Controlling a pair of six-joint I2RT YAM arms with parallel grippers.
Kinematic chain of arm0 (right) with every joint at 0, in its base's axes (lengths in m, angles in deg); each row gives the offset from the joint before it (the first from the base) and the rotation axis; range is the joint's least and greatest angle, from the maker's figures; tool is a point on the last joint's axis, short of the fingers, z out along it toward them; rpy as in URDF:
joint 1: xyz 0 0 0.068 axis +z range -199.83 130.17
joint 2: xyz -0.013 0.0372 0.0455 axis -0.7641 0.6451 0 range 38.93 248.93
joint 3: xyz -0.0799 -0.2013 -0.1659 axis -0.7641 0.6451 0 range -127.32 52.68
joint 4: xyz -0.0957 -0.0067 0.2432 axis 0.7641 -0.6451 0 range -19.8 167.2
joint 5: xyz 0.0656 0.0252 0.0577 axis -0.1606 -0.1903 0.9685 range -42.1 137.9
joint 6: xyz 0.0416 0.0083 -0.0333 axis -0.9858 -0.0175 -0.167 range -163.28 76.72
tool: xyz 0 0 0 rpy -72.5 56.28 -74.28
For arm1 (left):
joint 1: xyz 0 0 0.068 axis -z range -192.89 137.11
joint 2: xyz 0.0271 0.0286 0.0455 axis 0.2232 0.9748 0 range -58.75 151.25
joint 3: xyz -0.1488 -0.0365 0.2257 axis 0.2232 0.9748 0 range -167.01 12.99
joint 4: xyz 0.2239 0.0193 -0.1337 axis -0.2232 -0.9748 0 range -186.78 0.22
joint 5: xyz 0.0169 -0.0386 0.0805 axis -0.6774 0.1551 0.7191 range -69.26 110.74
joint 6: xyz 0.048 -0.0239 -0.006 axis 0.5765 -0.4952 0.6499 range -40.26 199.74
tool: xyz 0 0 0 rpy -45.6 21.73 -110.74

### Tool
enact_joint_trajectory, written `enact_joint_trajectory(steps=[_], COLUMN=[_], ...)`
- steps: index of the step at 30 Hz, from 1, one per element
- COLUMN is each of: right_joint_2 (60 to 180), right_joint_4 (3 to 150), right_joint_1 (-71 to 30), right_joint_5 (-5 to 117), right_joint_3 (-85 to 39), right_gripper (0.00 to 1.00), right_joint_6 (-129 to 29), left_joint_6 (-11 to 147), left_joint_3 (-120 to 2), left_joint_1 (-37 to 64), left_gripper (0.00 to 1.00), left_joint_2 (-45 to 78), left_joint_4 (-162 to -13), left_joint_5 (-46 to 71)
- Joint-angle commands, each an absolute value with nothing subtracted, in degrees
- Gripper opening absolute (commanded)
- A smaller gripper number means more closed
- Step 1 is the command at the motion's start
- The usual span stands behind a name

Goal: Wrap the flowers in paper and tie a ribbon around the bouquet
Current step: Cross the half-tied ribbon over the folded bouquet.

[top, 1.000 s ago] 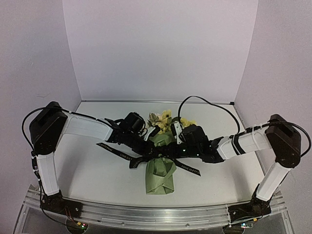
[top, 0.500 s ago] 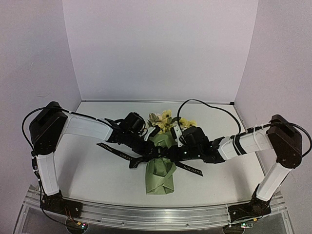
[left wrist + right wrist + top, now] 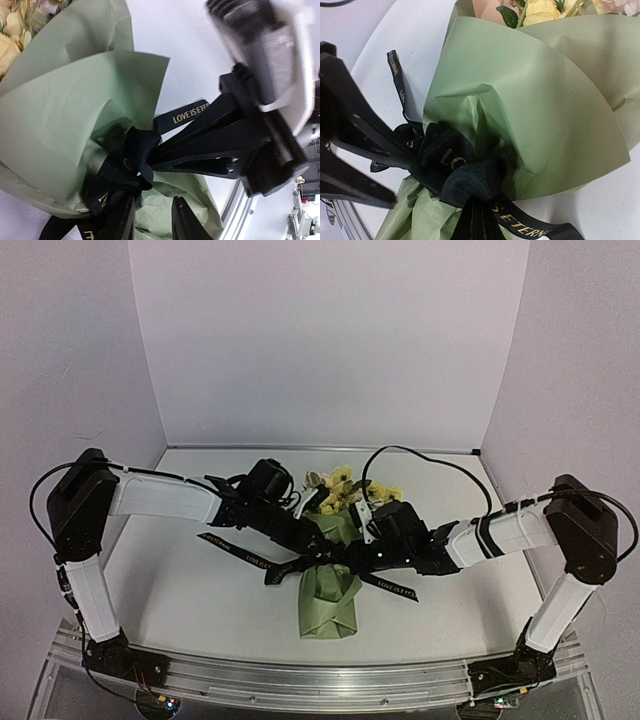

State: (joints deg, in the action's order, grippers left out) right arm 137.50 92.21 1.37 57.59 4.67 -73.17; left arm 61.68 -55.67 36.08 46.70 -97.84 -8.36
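The tying step is looking nearly done: the bouquet (image 3: 330,585) is lying at the centre of the top view on the desk (image 3: 200,590), and the ribbon (image 3: 455,170) is sitting knotted round the waist of the paper (image 3: 535,100). The right pincer (image 3: 155,159) is pinching the ribbon beside the knot. The left pincer (image 3: 152,202), at the bottom of its own view, is standing slightly spread, gripping nothing. The next move is probably calling for snugging the knot without crumpling the paper.
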Motion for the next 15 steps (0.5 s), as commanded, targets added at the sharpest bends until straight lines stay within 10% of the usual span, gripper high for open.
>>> enact_joint_trajectory(steps=[1,15], right_joint_2=[138.3,138.2], right_joint_4=[92.5,92.6], right_joint_1=[1.8,1.8], right_joint_5=[56.4,56.5], right_joint_3=[2.7,2.7], right_gripper=[0.00,0.00], right_joint_6=[-72.2,-72.0], left_joint_6=[62.1,67.9], left_joint_3=[-57.2,-64.9], left_joint_1=[36.2,37.0], left_gripper=[0.33,0.49], left_joint_2=[41.7,48.6], left_joint_4=[-98.5,-108.2], left_joint_5=[-6.8,0.7])
